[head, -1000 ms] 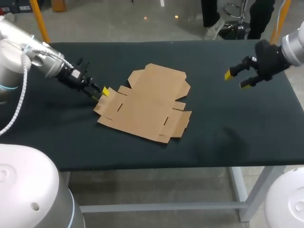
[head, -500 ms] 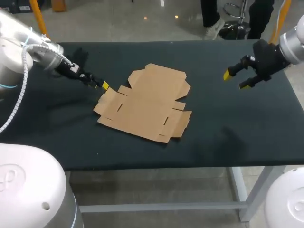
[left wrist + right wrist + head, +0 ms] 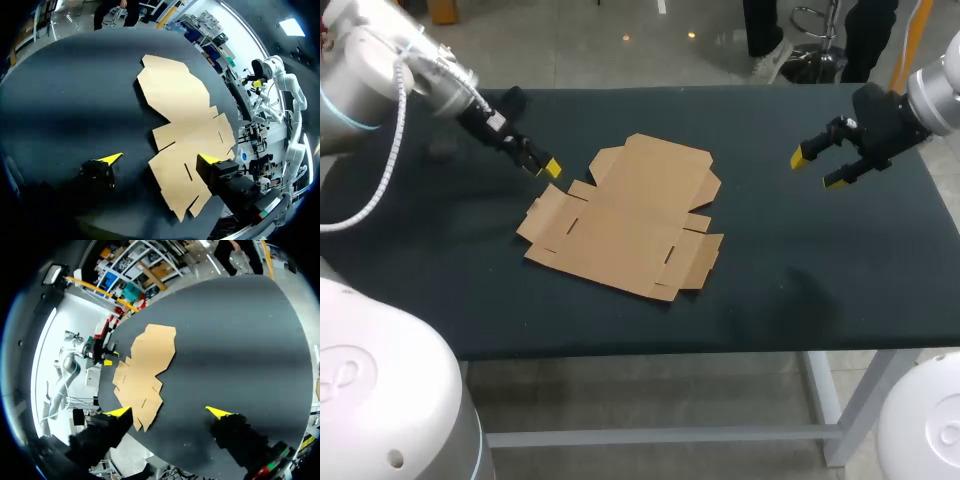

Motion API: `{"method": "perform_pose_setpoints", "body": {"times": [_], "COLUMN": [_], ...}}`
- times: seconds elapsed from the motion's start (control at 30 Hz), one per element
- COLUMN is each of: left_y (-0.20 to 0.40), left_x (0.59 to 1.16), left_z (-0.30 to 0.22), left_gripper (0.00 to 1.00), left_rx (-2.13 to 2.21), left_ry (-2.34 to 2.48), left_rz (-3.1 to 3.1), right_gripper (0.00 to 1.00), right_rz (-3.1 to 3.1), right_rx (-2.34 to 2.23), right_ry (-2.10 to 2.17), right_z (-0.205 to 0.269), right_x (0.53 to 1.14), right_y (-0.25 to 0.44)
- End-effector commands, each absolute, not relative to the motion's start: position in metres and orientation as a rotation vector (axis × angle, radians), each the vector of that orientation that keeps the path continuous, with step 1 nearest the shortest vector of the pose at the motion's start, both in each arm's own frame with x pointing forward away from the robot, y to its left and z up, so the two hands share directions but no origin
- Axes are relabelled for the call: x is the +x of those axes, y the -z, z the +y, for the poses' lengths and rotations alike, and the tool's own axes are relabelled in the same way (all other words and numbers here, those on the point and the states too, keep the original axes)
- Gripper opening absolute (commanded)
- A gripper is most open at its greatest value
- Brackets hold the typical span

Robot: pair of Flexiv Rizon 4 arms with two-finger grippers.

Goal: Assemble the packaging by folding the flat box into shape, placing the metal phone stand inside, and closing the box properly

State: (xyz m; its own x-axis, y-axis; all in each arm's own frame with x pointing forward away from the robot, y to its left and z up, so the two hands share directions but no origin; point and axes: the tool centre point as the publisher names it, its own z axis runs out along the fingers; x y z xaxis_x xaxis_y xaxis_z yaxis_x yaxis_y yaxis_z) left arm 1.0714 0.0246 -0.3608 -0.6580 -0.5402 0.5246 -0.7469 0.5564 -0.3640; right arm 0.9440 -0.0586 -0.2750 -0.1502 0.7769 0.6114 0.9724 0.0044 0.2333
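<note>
One flat box (image 3: 625, 215) inside table (image 3: 820, 290) edges

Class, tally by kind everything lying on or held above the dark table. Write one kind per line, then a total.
Flat box: 1
End effectors: 2, the left end effector and the right end effector, both open and empty
Total: 3
</note>
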Motion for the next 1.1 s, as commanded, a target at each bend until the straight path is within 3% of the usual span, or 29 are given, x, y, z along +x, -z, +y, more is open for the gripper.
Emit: {"method": "perform_pose_setpoints", "body": {"times": [0.03,0.3,0.43,0.5,0.53,0.63,0.7,0.77,1.1], "left_y": [0.368,0.379,0.383,0.386,0.387,0.390,0.391,0.391,0.387], "left_x": [1.080,1.059,1.050,1.046,1.045,1.040,1.037,1.034,1.016], "left_z": [0.025,0.021,0.017,0.014,0.013,0.013,0.015,0.015,0.016], "left_gripper": [1.00,0.95,0.80,0.65,0.51,0.29,0.20,0.00,0.00], "left_rx": [0.798,0.740,0.734,0.743,0.746,0.760,0.779,0.788,0.943], "left_ry": [-0.401,-0.358,-0.328,-0.308,-0.303,-0.301,-0.306,-0.332,-0.443], "left_rz": [-2.331,-2.329,-2.328,-2.329,-2.329,-2.329,-2.331,-2.332,-2.331], "right_gripper": [1.00,1.00,1.00,1.00,1.00,1.00,1.00,1.00,1.00], "right_rz": [-1.978,-1.978,-1.978,-1.978,-1.978,-1.978,-1.978,-1.978,-1.978], "right_rx": [-1.806,-1.806,-1.806,-1.806,-1.806,-1.806,-1.806,-1.806,-1.806], "right_ry": [0.890,0.890,0.890,0.890,0.890,0.890,0.890,0.890,0.890], "right_z": [-0.060,-0.060,-0.060,-0.060,-0.060,-0.060,-0.060,-0.060,-0.060], "right_x": [0.944,0.944,0.944,0.944,0.944,0.944,0.944,0.944,0.944], "right_y": [0.274,0.274,0.274,0.274,0.274,0.274,0.274,0.274,0.274]}}
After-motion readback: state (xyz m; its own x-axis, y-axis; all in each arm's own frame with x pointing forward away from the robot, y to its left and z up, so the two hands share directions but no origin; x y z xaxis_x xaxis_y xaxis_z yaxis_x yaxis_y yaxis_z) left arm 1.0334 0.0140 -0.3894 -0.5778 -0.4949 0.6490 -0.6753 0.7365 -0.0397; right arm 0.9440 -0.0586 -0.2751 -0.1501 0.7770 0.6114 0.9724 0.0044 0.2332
